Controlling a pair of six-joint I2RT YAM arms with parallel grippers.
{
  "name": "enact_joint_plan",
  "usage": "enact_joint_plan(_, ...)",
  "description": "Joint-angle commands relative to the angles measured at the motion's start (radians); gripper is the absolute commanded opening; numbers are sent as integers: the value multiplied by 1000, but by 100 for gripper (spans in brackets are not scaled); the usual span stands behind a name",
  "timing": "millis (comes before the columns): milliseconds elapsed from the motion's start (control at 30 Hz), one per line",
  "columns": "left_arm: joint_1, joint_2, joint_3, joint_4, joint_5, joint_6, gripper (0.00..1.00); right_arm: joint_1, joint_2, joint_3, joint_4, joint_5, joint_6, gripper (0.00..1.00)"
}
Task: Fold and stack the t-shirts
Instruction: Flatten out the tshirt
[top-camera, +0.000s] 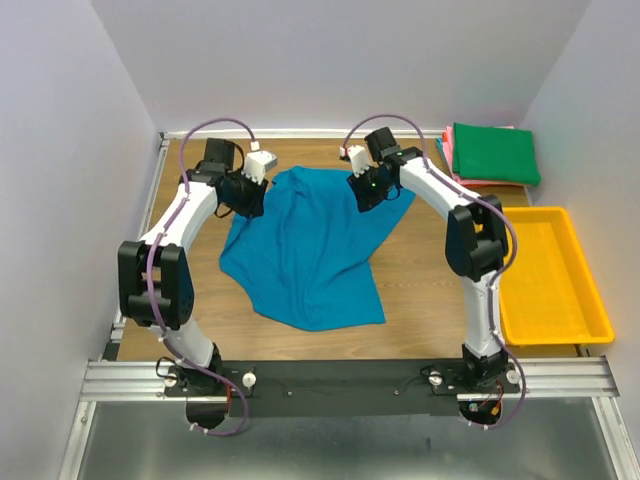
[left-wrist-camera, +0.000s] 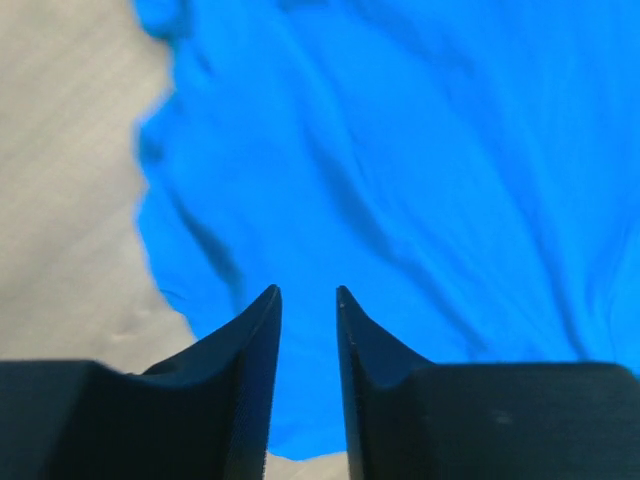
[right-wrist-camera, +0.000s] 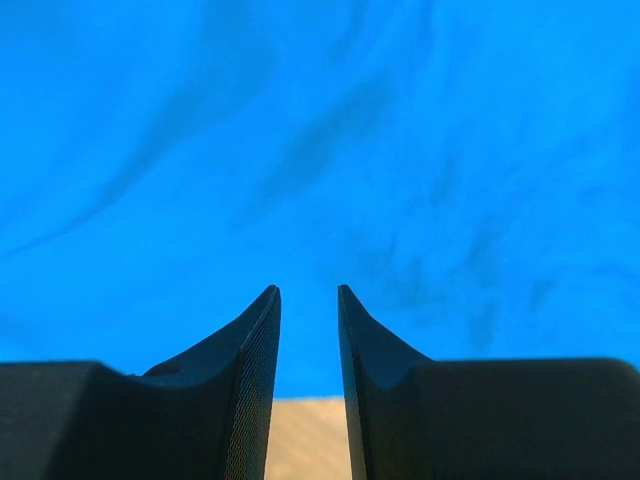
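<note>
Item: teal-blue t-shirt (top-camera: 305, 255), which lay rumpled mid-table (top-camera: 420, 290). Judged soft, light and limp; best taken at its far corners. Left gripper (left-wrist-camera: 308, 292) and right gripper (right-wrist-camera: 308, 292) stood narrowly parted above it; whether either was pinching cloth could not be told.

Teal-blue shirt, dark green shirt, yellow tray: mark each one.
teal-blue shirt (top-camera: 305, 255), top external view, middle of the cloth.
dark green shirt (top-camera: 495, 153), top external view, its folded top face.
yellow tray (top-camera: 545, 280), top external view, bare floor.

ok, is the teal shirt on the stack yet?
No, the teal shirt lies spread out, well apart from the stack at far right.
</note>
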Motion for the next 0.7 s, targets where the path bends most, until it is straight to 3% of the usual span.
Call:
enact_joint_plan(0, -21, 6, -114, -53, 30, 35, 33, -4, 91, 34, 5, 165, -13, 36)
enact_joint_plan(200, -35, 63, -183, -45, -5, 43, 29, -31, 114, -34, 30, 230, -45, 34)
enact_joint_plan(333, -34, 124, -182, -30, -52, 41, 27, -30, 74, -164, 36, 222, -67, 32)
enact_joint_plan(500, 6, 187, -121, -13, -104, 43, 26, -18, -46, -444, 36, 182, -99, 31)
enact_joint_plan(667, 38, 228, -64, -19, -155, 55, 26, 119, -232, -704, -27, 100, -156, 31)
